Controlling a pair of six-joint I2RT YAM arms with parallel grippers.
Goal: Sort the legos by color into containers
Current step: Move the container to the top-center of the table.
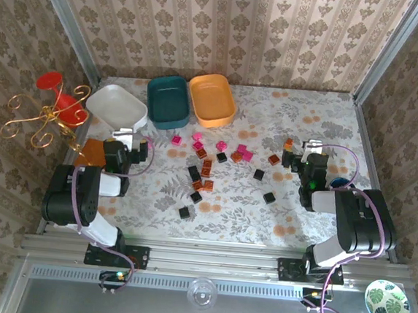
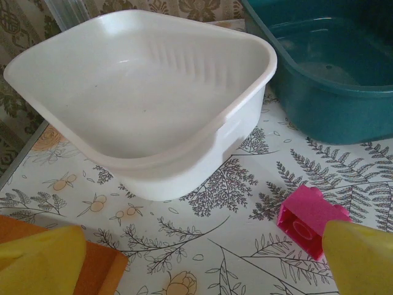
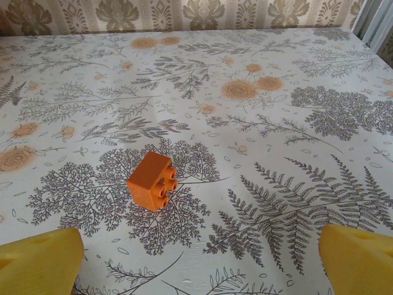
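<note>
Three containers stand at the back left: a white tray [image 1: 117, 106], a dark teal tray [image 1: 168, 100] and an orange tray [image 1: 211, 98]. Several legos in pink [image 1: 221, 145], orange-red [image 1: 206, 167] and black [image 1: 269, 197] lie scattered mid-table. My left gripper [image 1: 128, 133] stands open just in front of the white tray [image 2: 141, 92], with the teal tray [image 2: 331, 80] beside it. A pink lego [image 2: 307, 218] lies on the cloth by its right finger [image 2: 362, 258]. My right gripper [image 1: 308, 149] is open and holds nothing. An orange lego [image 3: 153, 180] lies ahead of it, left of centre.
An orange-brown mat [image 1: 91, 151] lies under the left arm's wrist. A red and gold candle stand [image 1: 48, 106] rises at the far left. A small blue cup [image 1: 336, 184] sits beside the right arm. Patterned walls close the table's back and sides.
</note>
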